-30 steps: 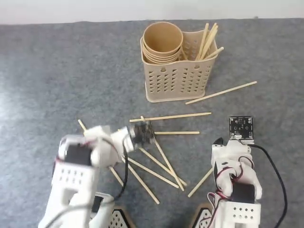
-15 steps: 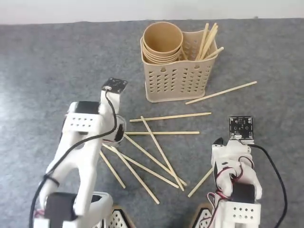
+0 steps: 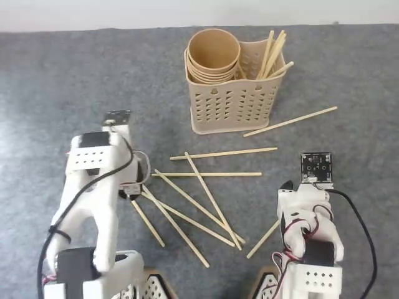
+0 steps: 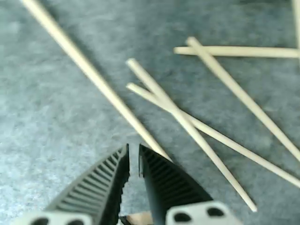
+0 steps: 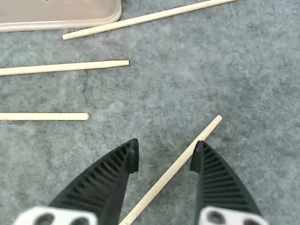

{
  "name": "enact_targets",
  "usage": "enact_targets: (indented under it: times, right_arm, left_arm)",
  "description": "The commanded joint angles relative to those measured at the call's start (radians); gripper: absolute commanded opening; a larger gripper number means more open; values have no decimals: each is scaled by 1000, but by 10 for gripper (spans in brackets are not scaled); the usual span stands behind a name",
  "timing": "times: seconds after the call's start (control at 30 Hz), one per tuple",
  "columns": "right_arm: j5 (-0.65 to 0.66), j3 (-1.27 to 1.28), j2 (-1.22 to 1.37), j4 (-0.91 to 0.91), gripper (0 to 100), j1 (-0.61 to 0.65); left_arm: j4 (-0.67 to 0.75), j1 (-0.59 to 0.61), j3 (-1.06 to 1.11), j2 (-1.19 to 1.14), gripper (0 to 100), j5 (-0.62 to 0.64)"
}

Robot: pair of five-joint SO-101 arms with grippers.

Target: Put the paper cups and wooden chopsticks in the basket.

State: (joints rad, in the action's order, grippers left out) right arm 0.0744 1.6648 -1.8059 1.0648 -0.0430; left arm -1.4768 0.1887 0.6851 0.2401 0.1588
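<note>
While the basket [image 3: 237, 103] stands at the far middle of the tabletop [image 3: 56, 81], beige with slotted walls, the paper cups [image 3: 214, 53] sit nested in its left half as one tan stack. A bundle of wooden chopsticks [image 3: 274, 50] leans upright in its right half. Both are too overlapped to count.

The loose chopsticks [image 3: 215, 174], thin pale sticks, lie flat in front of the basket, nine by my count. One lies slanted just beside the basket's right foot. Two lie nearly level below it. Five fan out in the middle, several crossing. And there's one more, the near chopstick [image 3: 264, 239], by the right arm.

The right end effector [image 5: 164, 152] hangs over that one, jaws spread wide, the stick lying between them. The left end effector [image 4: 133, 150] points down at the fan's left edge, jaws drawn almost together with nothing between them and a stick running under the tip.

The tabletop is grey and felt-like all over, and a pale strip [image 3: 93, 12] runs along the far edge.
</note>
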Motion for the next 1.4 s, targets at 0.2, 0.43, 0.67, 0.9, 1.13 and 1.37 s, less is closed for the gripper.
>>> enact_targets:
  times: [0.2, 0.43, 0.67, 0.9, 1.13, 1.37]
  right_arm:
    - [-9, 18, -8, -4, 187, -7]
    - [-8, 18, -8, -4, 187, -7]
    - [-8, 18, -8, -4, 187, -7]
    - [-8, 18, -8, -4, 187, -7]
    - [-8, 18, -8, -4, 187, -7]
    - [-8, 18, -8, 1, 187, -7]
  left_arm:
    - [216, 51, 94, 2, 44, 43]
    - [244, 26, 104, 0, 130, 123]
    - [287, 15, 159, 0, 243, 124]
    - [379, 18, 232, 0, 243, 123]
    - [311, 12, 231, -26, 245, 121]
    - [292, 14, 76, -376, 243, 118]
